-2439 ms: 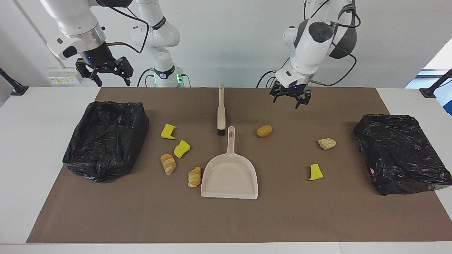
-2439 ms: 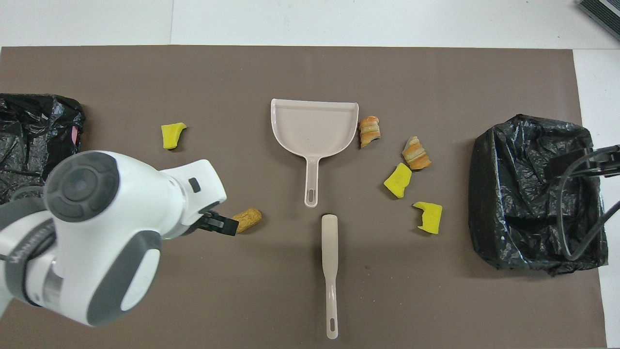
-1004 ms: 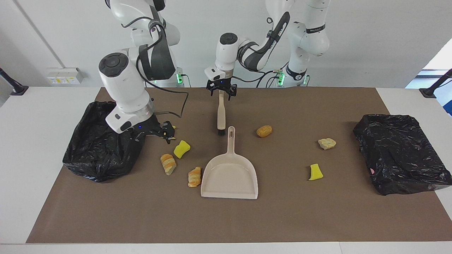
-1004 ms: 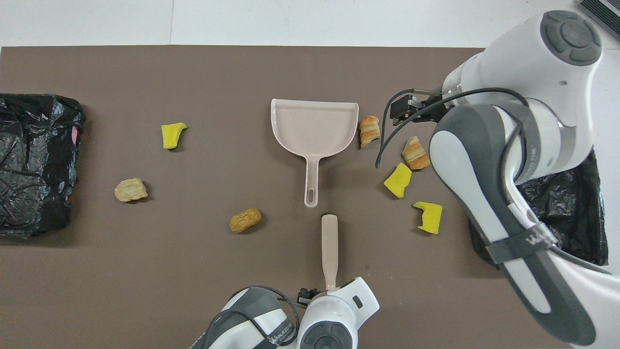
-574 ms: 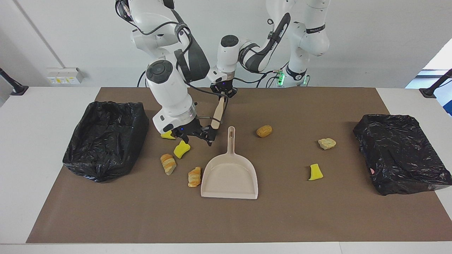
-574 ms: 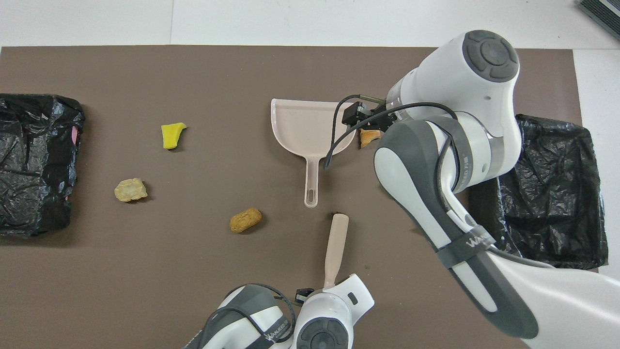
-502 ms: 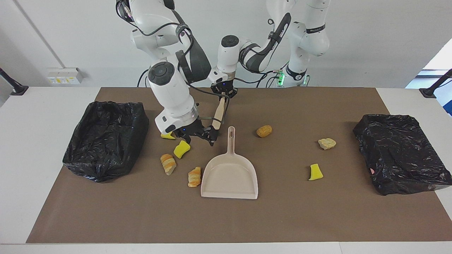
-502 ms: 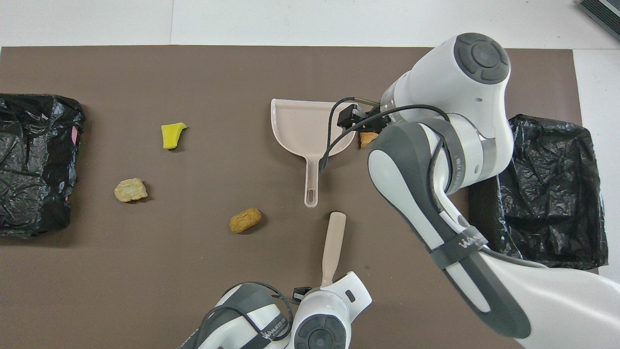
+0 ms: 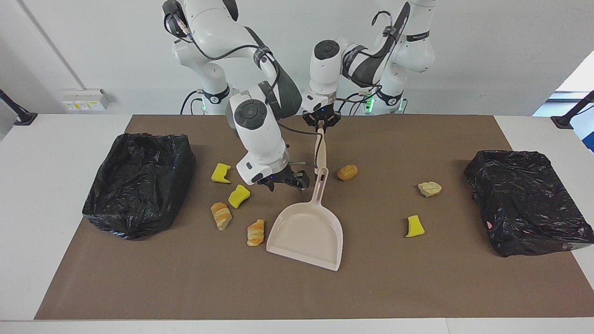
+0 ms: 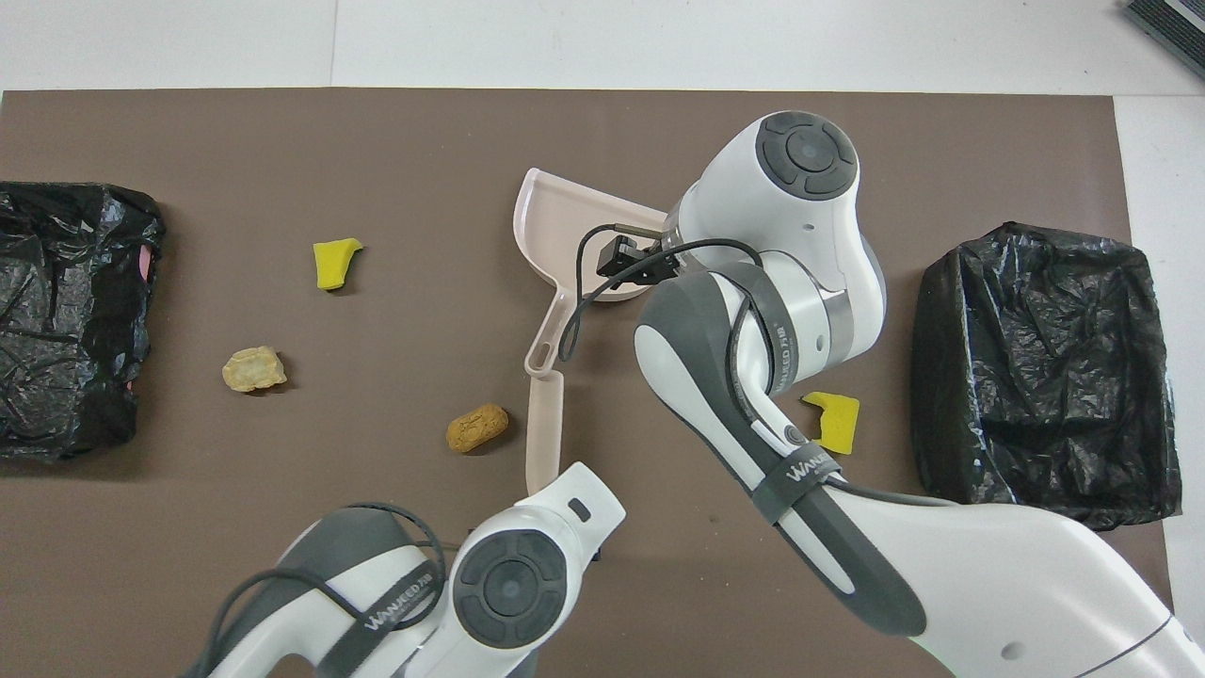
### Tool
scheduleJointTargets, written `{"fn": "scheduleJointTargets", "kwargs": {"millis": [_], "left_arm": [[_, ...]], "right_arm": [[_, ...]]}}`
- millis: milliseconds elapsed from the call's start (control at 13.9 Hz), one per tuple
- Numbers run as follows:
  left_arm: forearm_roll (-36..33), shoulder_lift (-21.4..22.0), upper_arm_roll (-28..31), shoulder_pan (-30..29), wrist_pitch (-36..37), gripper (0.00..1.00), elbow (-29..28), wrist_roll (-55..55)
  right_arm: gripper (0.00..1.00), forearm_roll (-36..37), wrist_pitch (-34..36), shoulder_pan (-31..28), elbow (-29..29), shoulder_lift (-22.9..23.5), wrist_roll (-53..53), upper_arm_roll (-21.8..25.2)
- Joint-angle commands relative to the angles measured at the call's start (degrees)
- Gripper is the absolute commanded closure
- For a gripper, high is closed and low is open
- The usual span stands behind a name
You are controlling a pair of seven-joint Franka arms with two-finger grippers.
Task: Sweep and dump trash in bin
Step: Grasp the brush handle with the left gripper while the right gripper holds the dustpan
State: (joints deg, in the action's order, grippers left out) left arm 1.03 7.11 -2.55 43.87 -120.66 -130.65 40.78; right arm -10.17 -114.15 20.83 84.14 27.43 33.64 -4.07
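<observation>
left gripper fingers clenched on brush handle, brush tip touching dustpan handle (pan sits skewed). right gripper fingers spread wide, empty, well above dustpan.

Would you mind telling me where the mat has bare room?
Bare: the strip along the mat's edge farthest from the robots, and between the dustpan and one yellow bit. Crowded: around the dustpan's handle, where both hands work.

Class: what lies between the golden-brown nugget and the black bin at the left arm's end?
A pale beige lump lies there, apart from the nugget and the bin; both views show it.
</observation>
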Motion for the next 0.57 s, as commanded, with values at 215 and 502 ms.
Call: {"fn": "scheduleJointTargets", "kwargs": {"millis": [215, 502], "left_arm": [[-0.94, 6.25, -0.35, -15.29, 5.61, 1.00, -0.39, -15.35], [-1.03, 5.99, -0.17, -22.23, 7.54, 1.00, 2.06, -23.00]], "right_arm": [[0.00, -0.46, -0.99, 0.17, 1.73, -0.18, 0.90, -0.15], [0.00, -0.90, -1.77, 0.87, 1.38, 0.08, 7.04, -0.15]]}}
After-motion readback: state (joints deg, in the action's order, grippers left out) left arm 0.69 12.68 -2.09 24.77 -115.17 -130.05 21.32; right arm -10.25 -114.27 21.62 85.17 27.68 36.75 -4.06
